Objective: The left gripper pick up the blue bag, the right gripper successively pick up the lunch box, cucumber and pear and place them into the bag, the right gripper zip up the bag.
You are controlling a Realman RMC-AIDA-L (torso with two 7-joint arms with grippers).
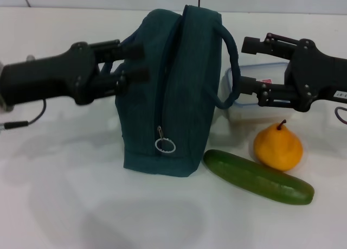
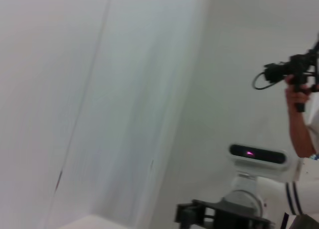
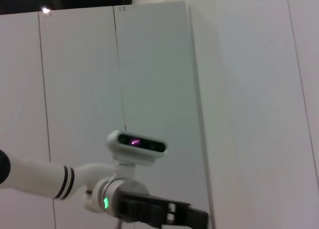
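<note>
**Blue bag upright, lunch box not yet lifted: grasp stage under review**

Blue fabric, dark and soft-sided: the blue bag stands upright on the white worktop, its zip running down the near face with the ring pull low, close to the base; the left gripper is at the bag's left upper side, its jaws set one above the other and spread, with what appears to be a handle between them; whether they bear on it cannot be told.

The right gripper reaches in from the right, jaws spread, one above and one level with the lunch box, which sits behind the bag's right handle loop and partly hidden by it; the pear stands just in front of the box; the cucumber lies nearest, touching or nearly touching the bag's base corner.

Judgement on the step in hand: the box grasp looks pending; the jaws should straddle the box rim squarely and keep clear of the handle loop, which hangs close to the lower finger; the bag mouth does not look held open, so the left side likely needs a firm hold before any insertion; snagging the loop is the main risk.

Both wrist views show walls and parts of the robot's arms, and the left one also a person's arm holding a black device.
</note>
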